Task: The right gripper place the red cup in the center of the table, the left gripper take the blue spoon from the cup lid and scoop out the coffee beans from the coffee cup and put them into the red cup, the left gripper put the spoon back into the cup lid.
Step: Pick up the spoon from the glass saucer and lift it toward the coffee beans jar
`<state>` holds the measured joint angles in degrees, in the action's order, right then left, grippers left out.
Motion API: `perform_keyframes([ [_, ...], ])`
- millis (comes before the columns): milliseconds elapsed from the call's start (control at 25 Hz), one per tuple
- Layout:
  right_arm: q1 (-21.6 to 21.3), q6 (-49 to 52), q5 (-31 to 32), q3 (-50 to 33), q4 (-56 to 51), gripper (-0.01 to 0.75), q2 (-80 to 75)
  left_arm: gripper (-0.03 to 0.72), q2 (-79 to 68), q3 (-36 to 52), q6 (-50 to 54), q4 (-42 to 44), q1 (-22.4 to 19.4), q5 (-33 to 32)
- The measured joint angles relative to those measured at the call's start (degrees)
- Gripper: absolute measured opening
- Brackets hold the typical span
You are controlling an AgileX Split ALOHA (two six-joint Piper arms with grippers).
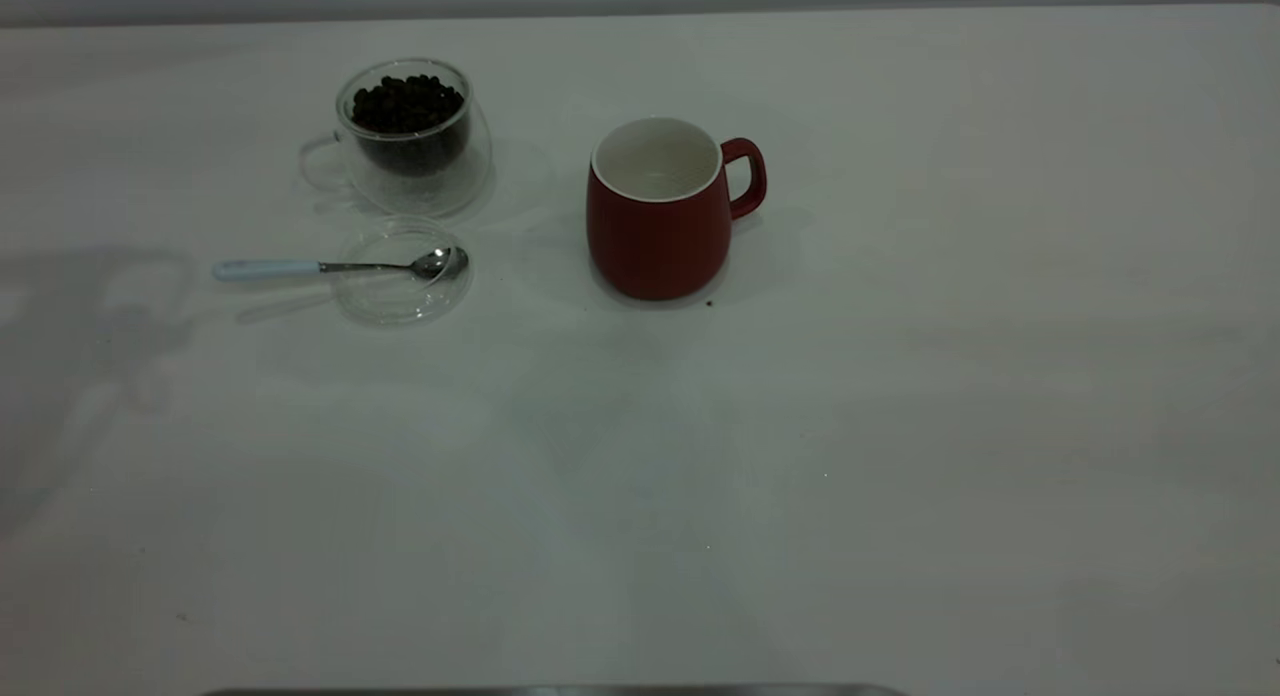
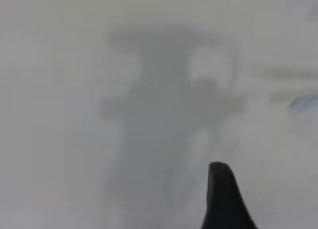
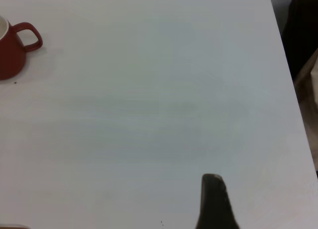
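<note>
The red cup (image 1: 657, 216) stands upright near the middle of the table (image 1: 900, 426), handle to the right, its white inside showing no beans. It also shows at the edge of the right wrist view (image 3: 12, 50). The coffee cup (image 1: 412, 136), full of coffee beans (image 1: 407, 101), stands at the back left. In front of it lies the cup lid (image 1: 400, 294), with the blue spoon (image 1: 330, 267) resting bowl-in and its handle pointing left. Neither arm shows in the exterior view. Only a black part of the left gripper (image 2: 221, 199) and of the right gripper (image 3: 214, 204) shows, each above bare table.
One stray bean (image 1: 709, 302) lies by the red cup's base. A pale blue blur (image 2: 303, 104) sits at the edge of the left wrist view. The table's edge (image 3: 290, 90) runs down the right wrist view, with dark things beyond it.
</note>
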<state>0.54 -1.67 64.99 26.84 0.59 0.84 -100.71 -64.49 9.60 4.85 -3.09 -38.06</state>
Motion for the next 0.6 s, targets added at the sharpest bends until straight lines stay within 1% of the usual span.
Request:
perform_keyframes([
  [120,0.00,0.00,0.00,0.00,0.00,0.532,0.00,0.504,-6.41,-1.00,-3.16,-0.51,-1.35,-1.50],
  [240,0.00,0.00,0.00,0.00,0.00,0.532,0.00,0.504,-12.38,-1.19,-7.55,-4.12,-3.75,-1.50],
  [320,0.00,0.00,0.00,0.00,0.00,0.532,0.00,0.504,-16.15,-1.19,-10.98,-8.73,-5.78,-1.50],
  [440,0.00,0.00,0.00,0.00,0.00,0.532,0.00,0.504,-19.22,-1.19,-19.02,-17.22,-9.12,-1.07],
  [600,0.00,0.00,0.00,0.00,0.00,0.532,0.00,0.504,-20.78,-1.28,-34.66,-30.01,-11.86,-0.07],
])
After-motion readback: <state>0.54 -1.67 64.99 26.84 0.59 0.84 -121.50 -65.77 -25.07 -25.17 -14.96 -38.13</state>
